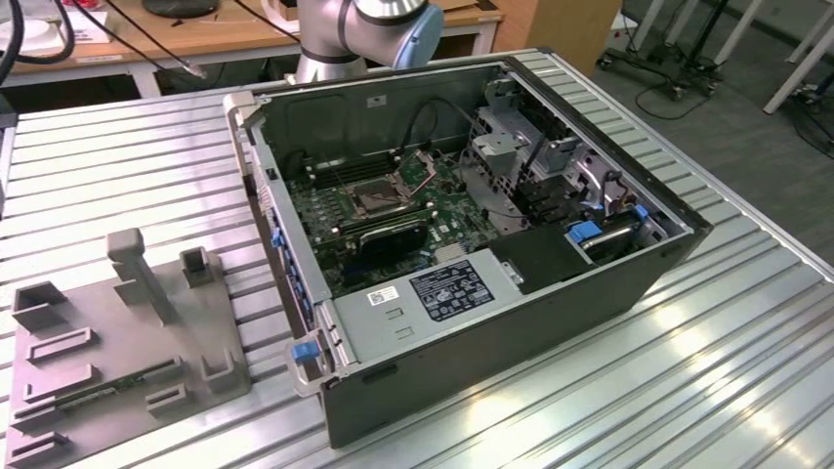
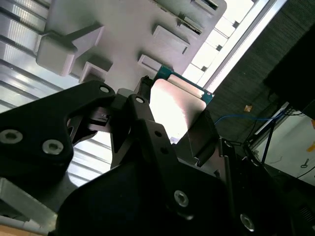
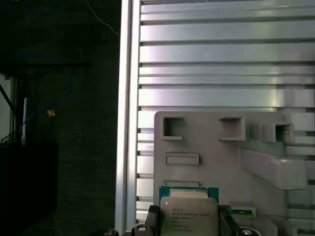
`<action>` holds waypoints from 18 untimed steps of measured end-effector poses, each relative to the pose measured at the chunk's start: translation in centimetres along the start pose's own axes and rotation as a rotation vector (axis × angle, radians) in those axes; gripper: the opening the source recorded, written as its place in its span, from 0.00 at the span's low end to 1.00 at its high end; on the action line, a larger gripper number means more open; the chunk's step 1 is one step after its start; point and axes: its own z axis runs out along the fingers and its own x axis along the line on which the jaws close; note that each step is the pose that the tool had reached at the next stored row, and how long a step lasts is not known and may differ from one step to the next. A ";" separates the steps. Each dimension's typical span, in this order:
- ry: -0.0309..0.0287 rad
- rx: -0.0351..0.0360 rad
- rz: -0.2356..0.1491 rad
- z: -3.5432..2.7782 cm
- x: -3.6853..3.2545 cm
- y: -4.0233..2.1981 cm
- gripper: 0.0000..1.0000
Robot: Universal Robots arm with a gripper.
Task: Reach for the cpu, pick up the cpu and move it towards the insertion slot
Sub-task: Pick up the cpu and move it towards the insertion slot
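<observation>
Two black fingers (image 2: 147,128) clamped on the cpu (image 3: 189,216) — wrist tilted over one end of the grey holder (image 3: 206,142)

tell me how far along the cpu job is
Done: reach and pick, it seems. In the first wrist view the gripper is closed on the cpu, which looks lifted off the holder. In hand: the carry. Left: getting to the slot inside the case; the cpu is not yet there.

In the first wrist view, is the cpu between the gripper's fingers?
Yes, the cpu sits between the two dark fingers of the gripper.
</observation>
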 end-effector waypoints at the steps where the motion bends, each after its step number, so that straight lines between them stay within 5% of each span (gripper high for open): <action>1: 0.0000 0.0000 0.000 -0.14 0.00 0.00 0.55; 18: 0.0000 0.0000 0.000 -0.49 -0.23 0.00 0.55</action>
